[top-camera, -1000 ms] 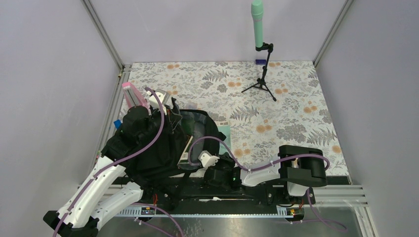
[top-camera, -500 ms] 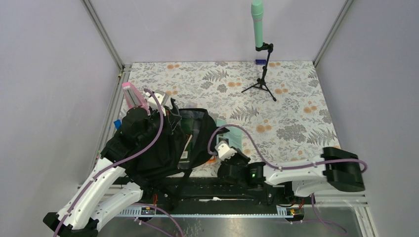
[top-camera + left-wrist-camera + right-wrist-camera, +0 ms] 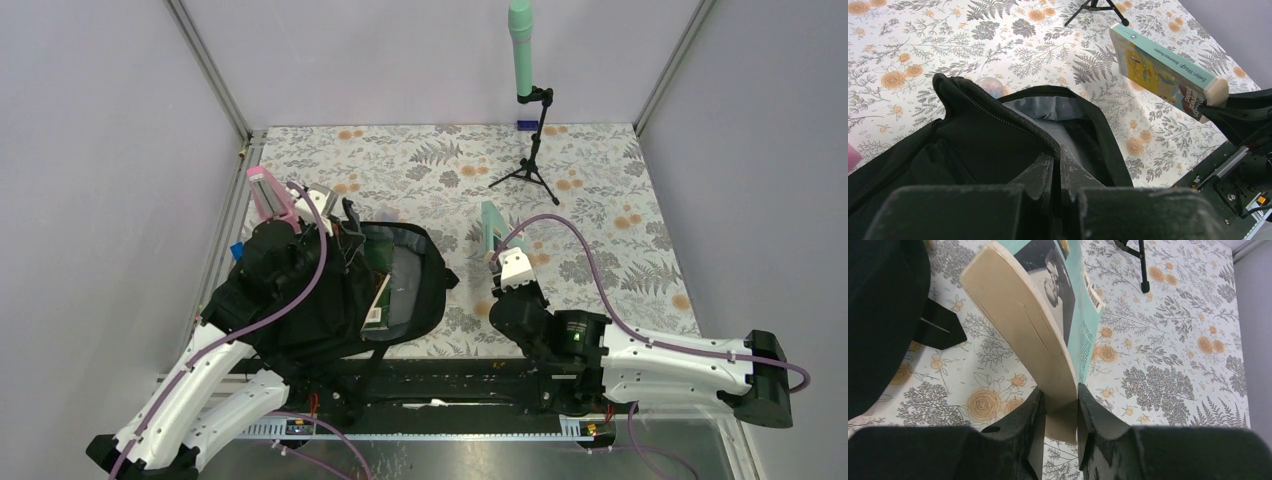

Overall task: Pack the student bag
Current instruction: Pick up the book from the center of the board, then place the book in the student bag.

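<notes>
student bag [image 3: 340, 310] stays open; teal book [image 3: 490, 228] lifted off the table.

L arm [image 3: 205, 365] / R arm [image 3: 660, 362]: white shells | cables [image 3: 325, 250]: purple (looped) | L hand [image 3: 1057, 157]: blk

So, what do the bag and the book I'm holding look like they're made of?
The bag: soft black woven fabric, matte; it sags and folds, with a zip along the opening and a smoother grey lining, probably synthetic. The book: paperback; cream paper page edges, thin teal card cover that bends slightly, finish hard to judge.
</notes>
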Controlling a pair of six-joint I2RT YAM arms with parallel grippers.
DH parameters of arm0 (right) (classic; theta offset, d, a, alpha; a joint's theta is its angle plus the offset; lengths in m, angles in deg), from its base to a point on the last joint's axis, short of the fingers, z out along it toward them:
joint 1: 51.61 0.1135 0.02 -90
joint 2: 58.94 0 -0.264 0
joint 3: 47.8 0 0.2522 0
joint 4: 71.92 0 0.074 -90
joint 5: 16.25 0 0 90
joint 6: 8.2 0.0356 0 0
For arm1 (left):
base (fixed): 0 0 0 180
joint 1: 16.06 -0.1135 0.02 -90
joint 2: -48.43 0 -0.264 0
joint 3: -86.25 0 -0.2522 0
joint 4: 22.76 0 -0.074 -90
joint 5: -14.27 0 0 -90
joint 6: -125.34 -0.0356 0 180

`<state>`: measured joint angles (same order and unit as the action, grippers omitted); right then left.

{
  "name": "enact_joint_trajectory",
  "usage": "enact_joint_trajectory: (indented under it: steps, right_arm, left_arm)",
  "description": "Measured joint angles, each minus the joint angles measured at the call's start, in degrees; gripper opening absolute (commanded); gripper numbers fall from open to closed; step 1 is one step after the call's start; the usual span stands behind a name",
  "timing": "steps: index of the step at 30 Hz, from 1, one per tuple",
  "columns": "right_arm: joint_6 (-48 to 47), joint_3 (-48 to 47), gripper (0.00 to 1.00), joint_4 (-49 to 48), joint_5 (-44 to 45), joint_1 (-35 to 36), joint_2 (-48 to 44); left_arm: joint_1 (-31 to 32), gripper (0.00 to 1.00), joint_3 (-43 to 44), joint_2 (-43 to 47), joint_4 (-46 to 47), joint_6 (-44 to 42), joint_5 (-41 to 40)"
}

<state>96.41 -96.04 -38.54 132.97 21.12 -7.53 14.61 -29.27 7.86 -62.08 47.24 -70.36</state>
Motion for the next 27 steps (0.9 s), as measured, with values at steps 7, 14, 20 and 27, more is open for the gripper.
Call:
enact_joint_trajectory:
  steps: [7, 14, 20, 27]
  right_arm:
    - [1.0, -5.9, 0.0, 2.4, -4.4, -0.2, -3.3]
    - [3.7, -10.1, 0.0, -2.5, -12.0, -0.2, -7.1]
    - [9.8, -10.4, 0.0, -7.4, -21.0, -0.2, -4.9]
    - [18.4, -6.8, 0.0, -17.7, -30.6, -0.1, 0.4]
  left_arm:
    - [0.0, 0.0, -0.9, 1.2, 0.6, 0.0, 0.0]
    - [0.0, 0.0, -2.6, 4.7, 2.3, 0.0, 0.3]
    - [-0.1, 0.0, -2.6, 4.9, 3.0, 0.0, 0.7]
    - [-0.2, 0.0, -3.0, 5.0, 3.4, 0.0, 1.0]
